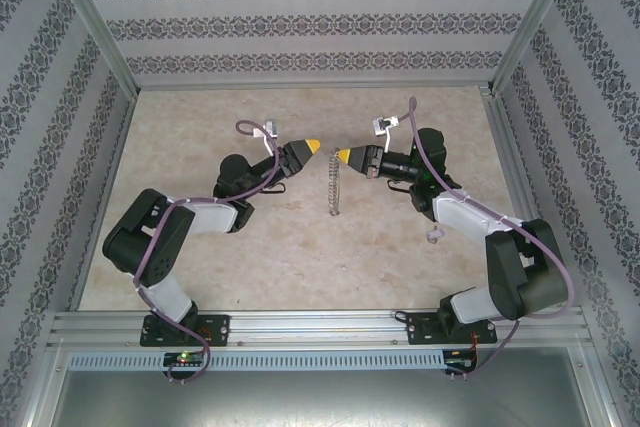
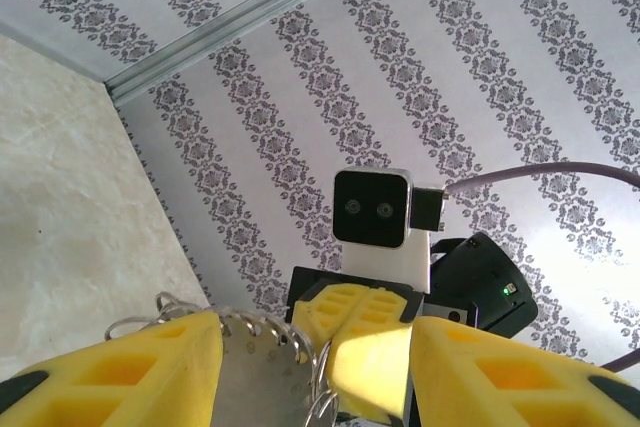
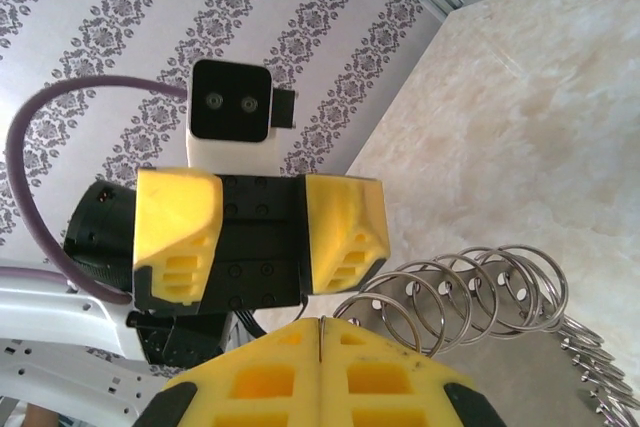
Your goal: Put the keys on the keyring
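Right gripper [image 1: 341, 156] pinches keyring [image 1: 335, 190] rim at frame centre, keyring hanging edge-on above worktop [image 1: 400, 247]. Left gripper [image 1: 317, 146] half-wide, straddling keyring.

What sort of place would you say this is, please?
Probably a purpose-built robot test cell: aluminium frame rails, patterned wall panels on three sides and a marble-look tabletop.

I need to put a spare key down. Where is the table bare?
Crowded: the centre, where the left gripper and right gripper meet at the keyring. Bare: the far strip between them and the back wall, and the near middle between the left arm base and right arm base, up to the rail.
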